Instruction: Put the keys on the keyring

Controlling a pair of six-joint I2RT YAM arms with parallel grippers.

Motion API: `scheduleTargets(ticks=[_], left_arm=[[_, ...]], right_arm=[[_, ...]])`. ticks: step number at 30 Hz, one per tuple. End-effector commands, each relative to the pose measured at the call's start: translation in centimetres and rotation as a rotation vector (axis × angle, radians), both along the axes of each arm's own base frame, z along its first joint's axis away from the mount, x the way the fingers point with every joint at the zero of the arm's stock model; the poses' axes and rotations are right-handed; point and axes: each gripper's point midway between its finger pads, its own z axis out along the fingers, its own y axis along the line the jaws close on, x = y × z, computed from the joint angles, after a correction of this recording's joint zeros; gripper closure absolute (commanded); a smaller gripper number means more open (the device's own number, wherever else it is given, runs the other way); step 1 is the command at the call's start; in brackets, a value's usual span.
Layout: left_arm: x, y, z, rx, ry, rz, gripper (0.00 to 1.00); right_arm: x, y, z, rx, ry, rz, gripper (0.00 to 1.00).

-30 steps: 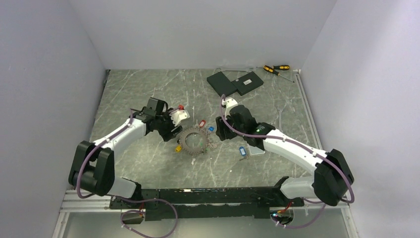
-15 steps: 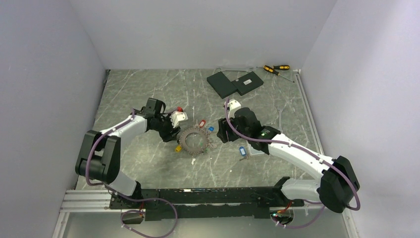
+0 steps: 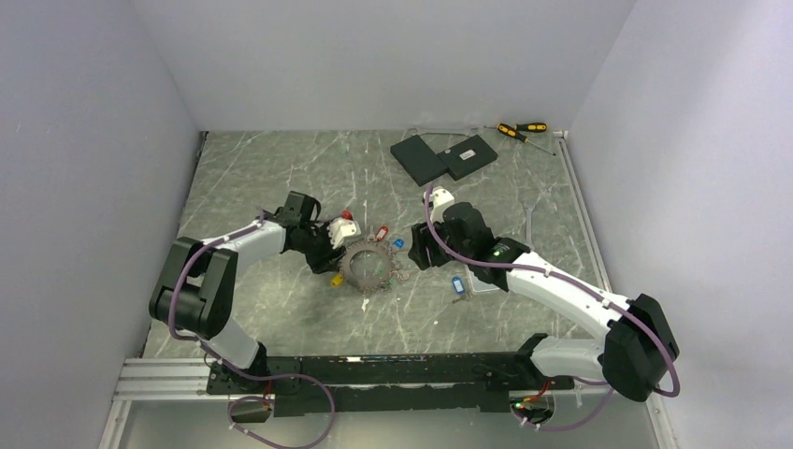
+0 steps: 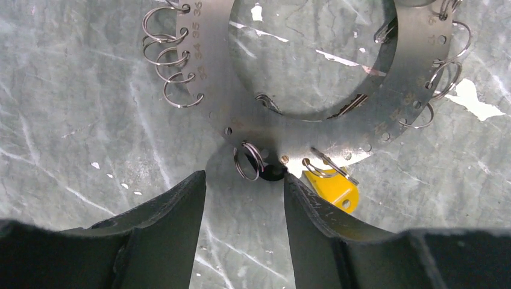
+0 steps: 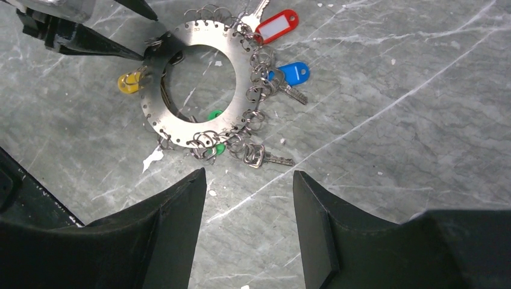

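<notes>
— What lies ahead of the left gripper (image 4: 244, 180)?
— The keyring (image 4: 313, 129), a flat metal ring punched with holes, lying flat on the marbled table (image 4: 78, 120). Its rim sits just beyond the fingertips, not between them. The jaws stand apart with nothing in them. One small wire loop (image 4: 248, 162) hangs off the rim straight ahead of the gap.

— And the yellow tag (image 4: 331, 189)?
— It is just off the tip of the finger on the right of that view, and it sticks out from the rim toward that finger. Whether they touch cannot be told.

— Across to the right gripper (image 5: 250, 180)?
— Its jaws are parted too, empty over bare table. The ring lies ahead of the tips, a little left of the gap and clear of them.

— Which way do the keys (image 5: 295, 95) point there?
— They fan outward from the rim.
- The red tag (image 5: 276, 27) runs away from the jaws, far and to the right.
- The blue tag (image 5: 293, 73) lies right of the ring, its blade slanting back toward the jaws.
- A bare key (image 5: 277, 159), the one nearest the tips, points right.
- A green tag (image 5: 215, 114) shows through the ring's hole.
</notes>
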Motion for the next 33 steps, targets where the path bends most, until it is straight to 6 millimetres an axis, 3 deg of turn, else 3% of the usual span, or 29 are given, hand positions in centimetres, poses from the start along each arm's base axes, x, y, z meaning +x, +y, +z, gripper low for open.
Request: scheduleTargets(ticks=[1,12,23,33], left_arm=[[0.9,-0.3,-0.4,0.014,-0.049,-0.022,0.46],[1.8,-0.4,-0.4,0.016,-0.089,-0.028,0.55],[1.9,0.0,2.1,0.021,-0.183,-0.059,0.46],[1.9,-0.8,2.4,-0.02,-0.189,-0.101,0.44]], right_arm=[[0.5,0.8,0.9,0.04,-0.03,0.018,0.42],[0.4,1.1,0.5,0.042,-0.018,0.033,0.42],[0.1,1.3,0.7,0.049,-0.01,0.053,0.41],[-0.1,1.5,0.6,0.059,-0.007,0.066,0.41]])
